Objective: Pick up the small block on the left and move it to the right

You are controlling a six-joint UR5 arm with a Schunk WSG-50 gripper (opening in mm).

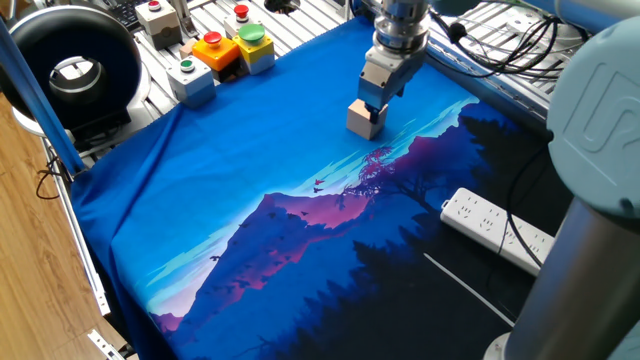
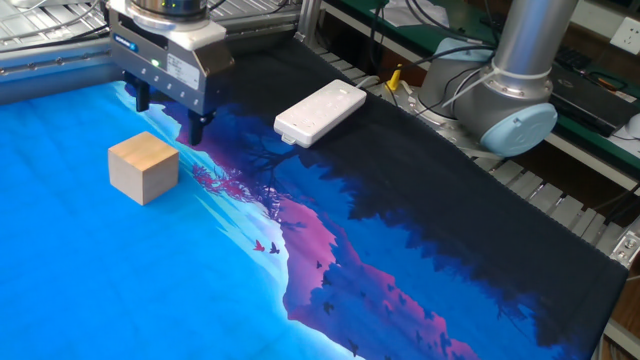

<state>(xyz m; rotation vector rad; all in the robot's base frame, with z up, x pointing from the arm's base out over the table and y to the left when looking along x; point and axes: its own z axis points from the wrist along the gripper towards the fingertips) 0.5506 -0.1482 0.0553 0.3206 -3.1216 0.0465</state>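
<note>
A: One small block (image 2: 144,167), plain tan wood, sits flat on the blue part of the printed cloth (image 1: 250,180). Nothing grips it.

B: And the gripper (image 2: 168,115)?

A: It hangs just behind the block in the other fixed view, with its two dark fingers (image 2: 196,128) spread and nothing between them. They are apart from the block; blue cloth shows between the nearer finger and the cube's top edge. In one fixed view the gripper (image 1: 377,100) overlaps the block (image 1: 364,120), so the gap cannot be read there.

B: Any containers?

A: None that I can make out. Five button boxes stand on the slatted metal table beyond the cloth's edge: a yellow one with a green button (image 1: 254,46), another with a red-orange cap (image 1: 214,50), and three grey ones (image 1: 191,79). A white power strip (image 2: 320,112) lies on the dark end of the cloth, well apart from the block.
</note>
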